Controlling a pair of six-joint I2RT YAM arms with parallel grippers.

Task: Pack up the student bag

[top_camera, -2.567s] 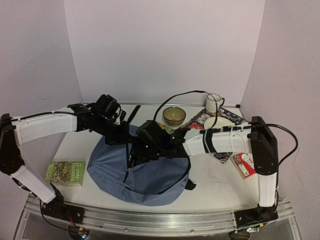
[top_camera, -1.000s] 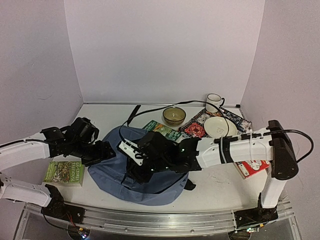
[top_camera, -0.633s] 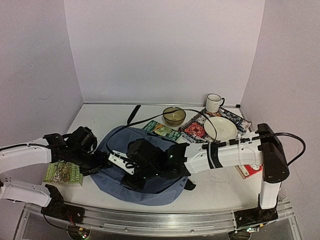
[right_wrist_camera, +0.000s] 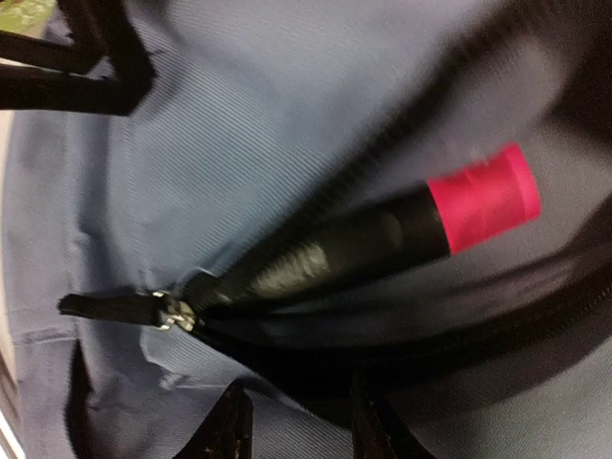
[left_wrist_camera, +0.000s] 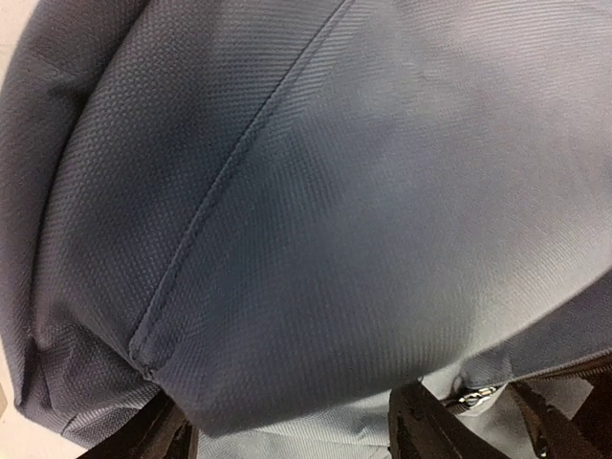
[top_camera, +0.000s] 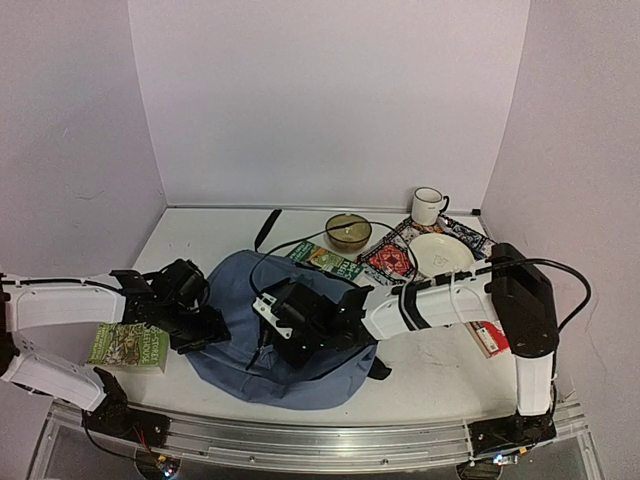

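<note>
Closing in since the earlier frame, the left gripper (top_camera: 205,328) meets the left edge of the student bag (top_camera: 300,375). The bag lies flat mid-table, its long axis running far to near, and the right gripper (top_camera: 278,335) is over its middle.

Left wrist: fingers (left_wrist_camera: 430,430) wide around bulging fabric.

Right wrist: fingers (right_wrist_camera: 228,426) narrowly apart, holding nothing visible, near the zip pull (right_wrist_camera: 167,312). Zipping the bag shut looks to be the step in hand; next, a clean pinch on that pull.
</note>
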